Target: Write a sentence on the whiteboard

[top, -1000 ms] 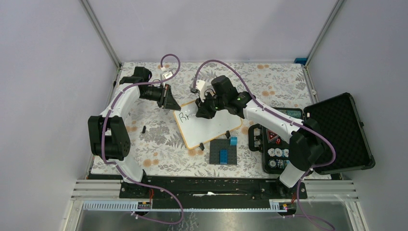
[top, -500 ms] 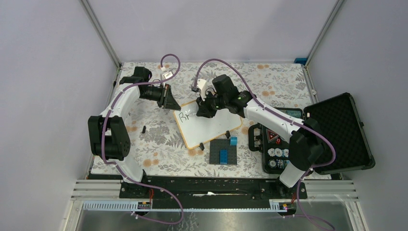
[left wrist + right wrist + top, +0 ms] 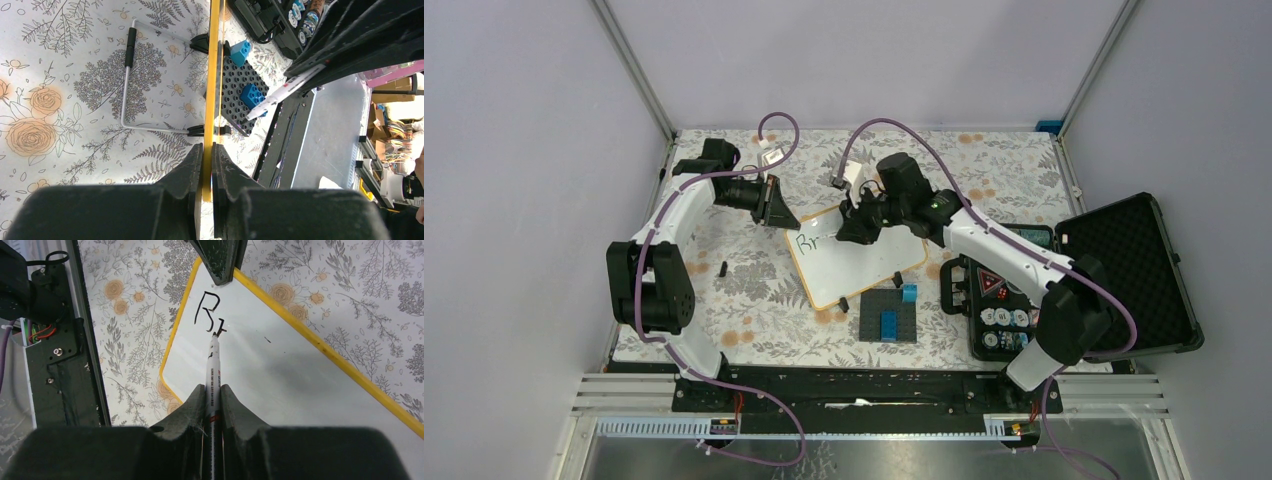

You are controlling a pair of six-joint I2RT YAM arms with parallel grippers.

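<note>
The whiteboard (image 3: 864, 262) lies tilted at the table's middle, white with a yellow-orange frame (image 3: 320, 347). On it stand a dark "R" (image 3: 207, 310) and a short stroke beside it, all that shows of the sentence. My right gripper (image 3: 213, 390) is shut on a white marker (image 3: 214, 362), its tip lifted off the board just right of the "R". My left gripper (image 3: 207, 147) is shut on the board's frame edge (image 3: 215, 75) at the far left corner (image 3: 786, 222). In the top view my right gripper (image 3: 852, 232) hangs over the board's upper part.
A dark grey brick plate (image 3: 889, 318) with blue bricks sits just near of the board. An open black case of poker chips (image 3: 1064, 290) lies at the right. A small black object (image 3: 724, 268) lies left of the board. The board's wire stand (image 3: 127, 85) shows beneath it.
My right arm has shifted slightly to the right with the marker over the board. The left arm and the board have not moved.
</note>
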